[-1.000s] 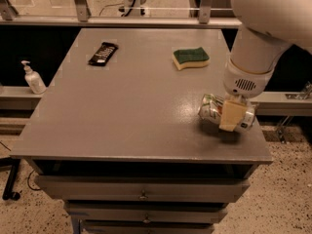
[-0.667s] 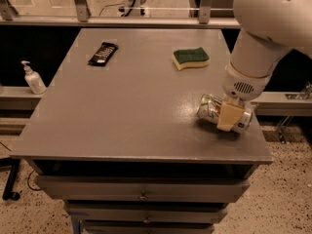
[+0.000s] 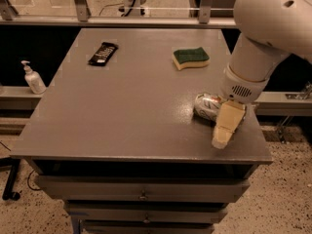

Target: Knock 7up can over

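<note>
7up can [image 3: 208,106] looks tipped on side, near right front corner of table [image 3: 122,116]. Gripper [image 3: 223,133] low, right against can's near side; released, not clenched.

This is looking like a robotics lab: a grey work table [image 3: 122,106] with drawers [image 3: 141,188] is standing on speckled floor [image 3: 44,216] beside a metal-framed partition [image 3: 80,3], the gripper [image 3: 222,136] hanging over its near right corner.
</note>
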